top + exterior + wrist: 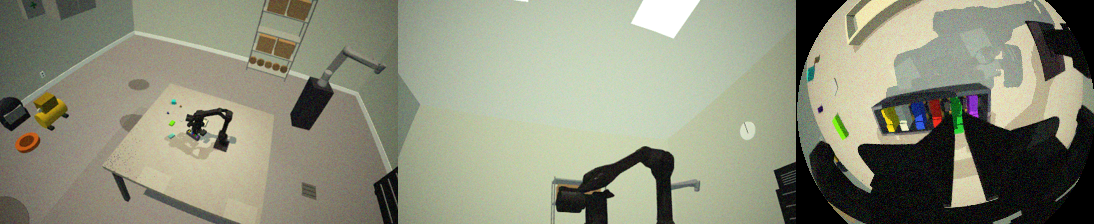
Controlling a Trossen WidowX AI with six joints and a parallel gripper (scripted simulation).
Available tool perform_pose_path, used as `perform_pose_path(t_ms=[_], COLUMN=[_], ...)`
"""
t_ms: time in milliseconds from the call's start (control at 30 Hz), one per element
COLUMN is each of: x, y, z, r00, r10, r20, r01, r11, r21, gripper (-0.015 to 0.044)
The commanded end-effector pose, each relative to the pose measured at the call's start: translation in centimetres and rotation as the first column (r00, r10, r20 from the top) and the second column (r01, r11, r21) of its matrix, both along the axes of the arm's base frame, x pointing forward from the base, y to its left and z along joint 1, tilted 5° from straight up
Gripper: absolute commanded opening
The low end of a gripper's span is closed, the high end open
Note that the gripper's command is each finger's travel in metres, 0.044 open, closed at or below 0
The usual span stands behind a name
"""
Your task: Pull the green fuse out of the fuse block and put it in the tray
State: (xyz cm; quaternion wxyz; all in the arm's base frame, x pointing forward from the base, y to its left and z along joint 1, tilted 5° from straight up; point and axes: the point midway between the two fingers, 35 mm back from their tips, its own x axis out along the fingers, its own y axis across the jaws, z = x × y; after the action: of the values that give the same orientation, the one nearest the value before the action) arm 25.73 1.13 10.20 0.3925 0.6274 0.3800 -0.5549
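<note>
Green fuse (956,111), small and blocky, pinched between the dark tool (957,131) fingers.

In the exterior view, the arm (622,168) is showing only as a dark silhouette, its lower part running off the bottom edge, so the table, fuse block and tray are lying out of sight there. From the top, the fuse block (193,134) is appearing too small to tell its fuses apart. At the wrist, the lower part of the green fuse (954,111) is showing between the fingers, and the tray (883,4) is curving near the lens rim.
</note>
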Motion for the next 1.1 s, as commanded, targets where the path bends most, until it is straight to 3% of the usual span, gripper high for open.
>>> perform_pose_path(t_ms=[0,1067], x=[0.1,-0.1], y=[-0.1,-0.1], z=[0.4,1.9], r00=[1.0,1.0], r10=[0.0,-0.002], r20=[0.004,0.004], r01=[0.0,0.002], r11=[1.0,1.0], r21=[-0.003,-0.005], gripper=[0.0,0.0])
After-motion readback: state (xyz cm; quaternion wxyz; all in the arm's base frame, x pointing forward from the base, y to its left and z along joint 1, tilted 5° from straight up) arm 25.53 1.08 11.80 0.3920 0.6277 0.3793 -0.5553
